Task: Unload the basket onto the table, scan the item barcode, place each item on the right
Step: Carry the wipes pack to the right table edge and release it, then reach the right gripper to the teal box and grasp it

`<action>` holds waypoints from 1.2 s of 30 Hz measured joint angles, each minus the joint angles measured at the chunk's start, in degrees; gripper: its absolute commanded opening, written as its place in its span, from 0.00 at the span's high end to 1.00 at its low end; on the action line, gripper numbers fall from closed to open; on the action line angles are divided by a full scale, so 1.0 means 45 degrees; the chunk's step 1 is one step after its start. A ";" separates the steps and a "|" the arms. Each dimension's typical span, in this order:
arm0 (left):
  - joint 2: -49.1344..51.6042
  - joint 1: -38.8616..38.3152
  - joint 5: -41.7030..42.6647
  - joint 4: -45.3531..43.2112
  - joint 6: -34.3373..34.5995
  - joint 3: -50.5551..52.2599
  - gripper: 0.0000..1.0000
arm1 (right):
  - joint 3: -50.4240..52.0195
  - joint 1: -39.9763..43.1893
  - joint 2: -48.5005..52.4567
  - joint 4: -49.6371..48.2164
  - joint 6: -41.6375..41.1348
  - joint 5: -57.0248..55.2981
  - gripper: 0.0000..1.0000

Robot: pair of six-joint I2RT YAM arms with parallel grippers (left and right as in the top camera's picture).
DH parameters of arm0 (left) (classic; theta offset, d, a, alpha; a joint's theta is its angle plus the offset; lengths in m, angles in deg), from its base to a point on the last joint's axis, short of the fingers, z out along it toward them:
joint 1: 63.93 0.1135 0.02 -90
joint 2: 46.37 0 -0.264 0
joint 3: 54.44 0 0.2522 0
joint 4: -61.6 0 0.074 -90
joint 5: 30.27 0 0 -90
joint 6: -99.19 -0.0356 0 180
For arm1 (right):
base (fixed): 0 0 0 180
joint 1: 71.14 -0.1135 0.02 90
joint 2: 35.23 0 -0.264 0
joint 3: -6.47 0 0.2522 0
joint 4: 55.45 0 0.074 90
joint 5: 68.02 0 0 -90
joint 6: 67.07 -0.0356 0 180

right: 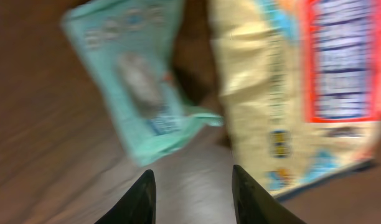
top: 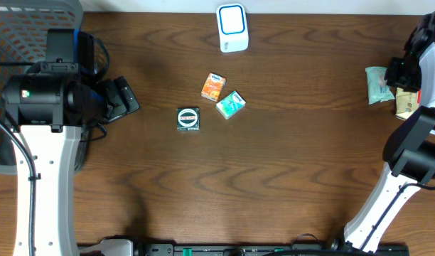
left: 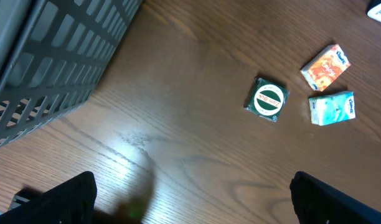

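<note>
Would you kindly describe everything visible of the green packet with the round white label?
The green packet is small, roughly square and dark, its material hard to tell, with a round white label crossed by red print too small to read. It lies flat, label up, on the wooden table, left of the teal packet and apart from it. Only the table touches it.

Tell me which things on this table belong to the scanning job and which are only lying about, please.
Likely part of the job:
- white device, probably the scanner
- mint pouch and yellow bag, both close to the right gripper

Only lying about for now:
- orange pack
- teal pack
- round-label box
- grey basket
</note>
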 measured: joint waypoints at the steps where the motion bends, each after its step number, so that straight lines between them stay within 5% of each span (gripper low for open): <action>1: 0.0000 0.0000 0.0000 0.0005 0.0000 0.0000 0.02 | -0.0015 -0.0049 0.0000 0.0063 -0.0019 0.0529 0.67; 6: 0.0000 0.0000 0.0000 0.0005 0.0000 0.0000 0.03 | -0.0024 -0.0593 -0.0029 0.0539 -0.0121 0.4483 0.67; 11: 0.0000 0.0000 0.0000 0.0005 0.0000 0.0000 0.02 | -0.0034 -0.2011 -0.0058 0.1311 -0.0243 0.7412 0.48; 13: 0.0000 0.0000 0.0000 0.0000 0.0000 0.0000 0.02 | -0.0034 -0.2778 -0.0068 0.1447 -0.0282 0.7907 0.48; 16: 0.0000 0.0000 0.0000 0.0005 0.0000 0.0000 0.03 | -0.0034 -0.3983 -0.0068 0.1452 -0.0330 0.8291 0.44; 20: 0.0000 0.0000 0.0000 0.0000 0.0000 0.0000 0.02 | 0.0039 -0.5688 -0.0068 0.1394 -0.0976 0.8208 0.51; 28: 0.0000 0.0000 0.0000 0.0005 0.0000 0.0000 0.02 | 0.1637 -0.8272 -0.0078 -0.0335 -0.4673 0.7242 0.50; 36: 0.0000 0.0000 0.0005 0.0005 0.0000 0.0000 0.02 | 0.3657 -0.8728 -0.0078 -0.3196 -0.7956 0.7344 0.35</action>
